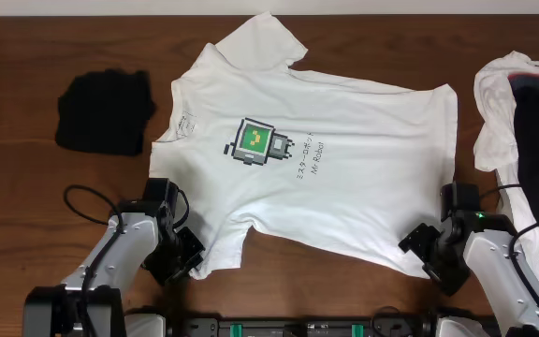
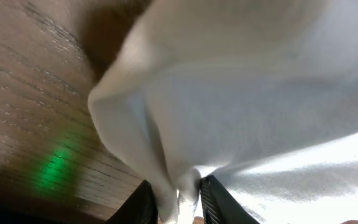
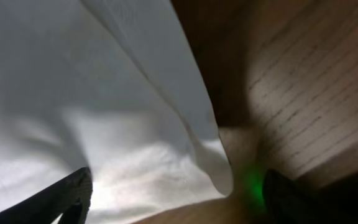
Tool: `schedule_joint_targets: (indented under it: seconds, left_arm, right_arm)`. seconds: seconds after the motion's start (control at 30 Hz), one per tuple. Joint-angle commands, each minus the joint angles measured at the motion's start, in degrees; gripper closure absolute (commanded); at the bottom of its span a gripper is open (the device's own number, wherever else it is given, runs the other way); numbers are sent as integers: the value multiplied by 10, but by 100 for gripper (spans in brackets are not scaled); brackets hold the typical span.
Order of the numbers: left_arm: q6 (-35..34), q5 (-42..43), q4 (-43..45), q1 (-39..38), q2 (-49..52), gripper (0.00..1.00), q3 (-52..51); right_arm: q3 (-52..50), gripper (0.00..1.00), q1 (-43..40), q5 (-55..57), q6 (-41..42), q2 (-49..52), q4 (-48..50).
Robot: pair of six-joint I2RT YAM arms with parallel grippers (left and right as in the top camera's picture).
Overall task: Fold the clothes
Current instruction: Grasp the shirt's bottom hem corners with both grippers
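shirt: white t-shirt spread flat, print up, middle of table.
left gripper: jaws partly open around the near sleeve fabric.
right gripper: jaws wide apart, near hem corner lying between them, nothing gripped.
step, judged: secure both near points before the first fold.
advice: close right on both layers at the corner; lift both sides level so the cloth doesn't skew.
risk: clothes pile beside the right arm may snag.

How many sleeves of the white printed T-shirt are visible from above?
2. The far sleeve lies spread at the top; the near sleeve is between the left gripper's partly open jaws.
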Motion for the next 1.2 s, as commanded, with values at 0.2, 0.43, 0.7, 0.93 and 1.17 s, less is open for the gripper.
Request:
schedule_joint_targets:
  seconds: [0.2,0.43,0.7,0.93,1.17]
  left_arm:
    - [-3,-20,5,0,-1,75,-9]
    - [-3,-19,5,0,-1,75,-9]
    - [13,-19,-34,0,-1,94,13]
    - [61,-20,-123,0,-4,94,74]
    - [84,-20,-184,0,-20,94,135]
  right_arm:
    - [-61,26,0,-34,66,-2,90]
    - [-86,75,0,-49,80,-2,120]
    - [-32,99,0,-63,16,-3,88]
    - [43,99,0,-59,-46,-3,29]
    - [112,99,0,-33,-82,-3,-29]
